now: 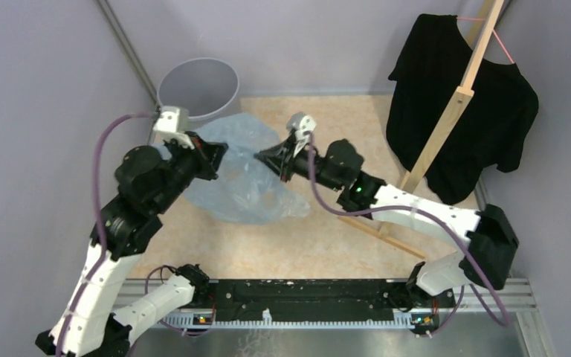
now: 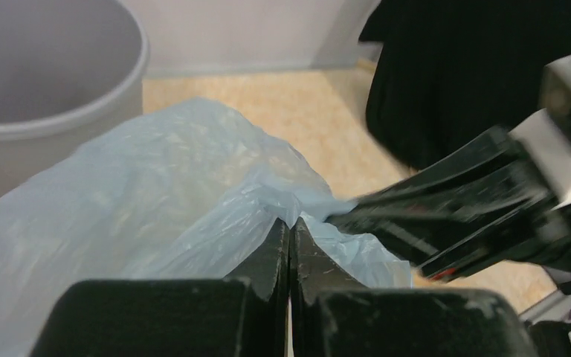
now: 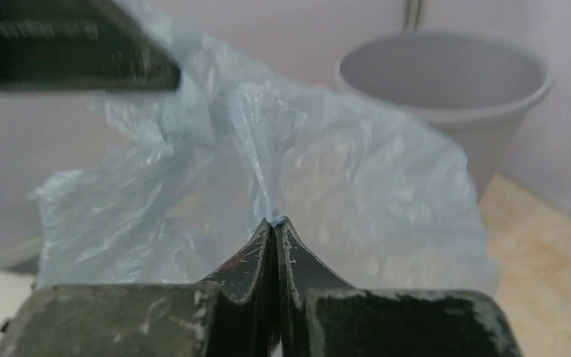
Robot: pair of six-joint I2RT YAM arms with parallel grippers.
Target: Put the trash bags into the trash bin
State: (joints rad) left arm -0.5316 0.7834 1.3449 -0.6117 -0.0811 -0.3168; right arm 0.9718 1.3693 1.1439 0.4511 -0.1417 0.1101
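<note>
Gripping one trash bag from both sides, beside the bin

**Top view.** The trash bag (image 1: 242,178), pale blue film, spreads over the left half of the table (image 1: 327,230), just in front of the trash bin (image 1: 197,85). The bin stands upright in the far left corner, close to both walls, its mouth open and unobstructed. The left gripper (image 1: 219,151) and right gripper (image 1: 262,158) meet over the bag, their tips near each other. Bare tabletop lies on the near side of the bag and to the right, up to a wooden stand (image 1: 457,111) with a black T-shirt (image 1: 491,126) at the right edge. The bin's base is hidden behind the left wrist and the film; fingertips are hard to make out here.

**Left wrist view.** The left fingers press flat together, with a bunched fold of film pinched at their tips. The bin is cut off by the top and left edges. The right gripper comes in from the right as a dark blur, touching the same fold.

**Right wrist view.** The right fingers are likewise pressed together on a ridge of film rising from their tips. Behind the bag stands the bin, its lower wall hidden. The left gripper is only a blurred dark bar, cut off at the top left.
</note>
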